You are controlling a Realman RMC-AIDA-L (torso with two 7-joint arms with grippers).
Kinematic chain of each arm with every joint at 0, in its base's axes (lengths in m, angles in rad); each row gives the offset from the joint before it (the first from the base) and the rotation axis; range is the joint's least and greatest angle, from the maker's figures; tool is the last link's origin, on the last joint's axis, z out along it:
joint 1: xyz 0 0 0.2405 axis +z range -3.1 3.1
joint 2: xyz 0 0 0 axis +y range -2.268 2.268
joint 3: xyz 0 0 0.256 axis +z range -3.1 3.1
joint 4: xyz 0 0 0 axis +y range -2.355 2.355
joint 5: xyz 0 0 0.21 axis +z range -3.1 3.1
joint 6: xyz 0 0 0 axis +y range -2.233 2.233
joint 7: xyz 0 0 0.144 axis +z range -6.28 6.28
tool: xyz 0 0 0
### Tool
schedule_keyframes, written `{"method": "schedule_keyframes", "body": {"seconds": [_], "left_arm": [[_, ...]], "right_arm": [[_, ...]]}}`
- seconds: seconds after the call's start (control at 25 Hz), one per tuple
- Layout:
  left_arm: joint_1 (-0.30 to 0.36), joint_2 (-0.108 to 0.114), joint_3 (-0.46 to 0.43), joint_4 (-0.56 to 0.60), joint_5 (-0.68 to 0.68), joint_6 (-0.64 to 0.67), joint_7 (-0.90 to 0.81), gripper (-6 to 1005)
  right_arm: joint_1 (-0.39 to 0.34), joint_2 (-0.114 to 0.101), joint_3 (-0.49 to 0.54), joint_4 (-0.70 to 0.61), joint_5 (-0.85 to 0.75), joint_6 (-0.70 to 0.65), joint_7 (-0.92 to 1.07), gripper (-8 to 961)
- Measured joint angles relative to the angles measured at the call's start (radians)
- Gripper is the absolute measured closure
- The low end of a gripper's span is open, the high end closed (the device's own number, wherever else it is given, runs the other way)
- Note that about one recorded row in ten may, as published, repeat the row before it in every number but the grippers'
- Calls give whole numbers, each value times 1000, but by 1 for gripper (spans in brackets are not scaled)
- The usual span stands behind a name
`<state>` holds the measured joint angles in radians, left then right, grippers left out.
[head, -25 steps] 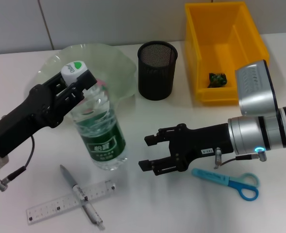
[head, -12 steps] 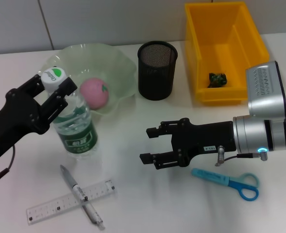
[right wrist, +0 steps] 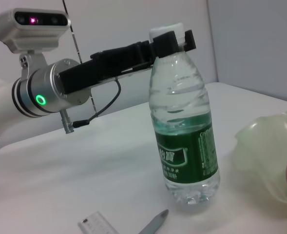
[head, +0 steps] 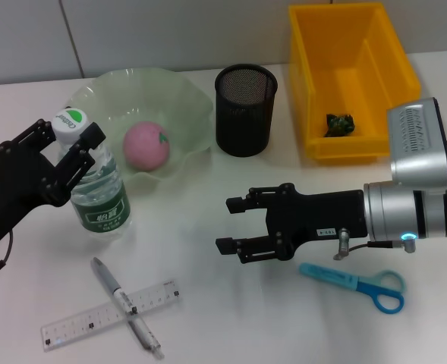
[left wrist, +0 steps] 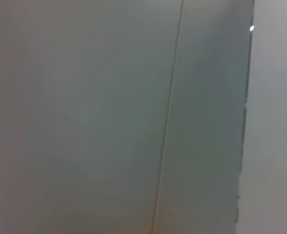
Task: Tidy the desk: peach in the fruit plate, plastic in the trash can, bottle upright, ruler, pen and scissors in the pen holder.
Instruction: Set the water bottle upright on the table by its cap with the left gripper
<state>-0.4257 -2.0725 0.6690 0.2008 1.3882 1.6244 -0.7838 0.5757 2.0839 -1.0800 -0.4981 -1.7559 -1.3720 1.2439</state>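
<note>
Bottle of clear plastic, green-labelled (head: pixel 98 199), hangs upright just above the table beside your green plate (head: pixel 185 114); left claw (head: pixel 65 138) clenched on its neck; right claw (head: pixel 234 224) released.

Bottle (head: pixel 98 193) now upright, nearer desk's left edge.

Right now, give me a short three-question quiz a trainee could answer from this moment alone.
1. True or false: the bottle stands upright on the table.
2. Which holds the bottle at its cap: A) left pincer, B) right pincer, C) neither?
3. Fill in: the pen lies across the ____.

Key:
1. False; its base hangs just above the table in the right wrist view.
2. A; the left pincer is shut around the cap, while the right pincer hangs open near the scissors.
3. ruler. The peach is already in the plate.
</note>
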Motion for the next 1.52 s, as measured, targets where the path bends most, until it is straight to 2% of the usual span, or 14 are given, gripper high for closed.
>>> {"method": "schedule_keyframes", "body": {"seconds": [0.32, 1.52], "left_arm": [[1, 0, -28, -38, -27, -37, 46, 537], [-1, -3, -36, -44, -37, -112, 48, 516]], "right_arm": [[1, 1, 0, 18, 19, 36, -27, 212], [10, 1, -10, 19, 20, 56, -29, 213]]}}
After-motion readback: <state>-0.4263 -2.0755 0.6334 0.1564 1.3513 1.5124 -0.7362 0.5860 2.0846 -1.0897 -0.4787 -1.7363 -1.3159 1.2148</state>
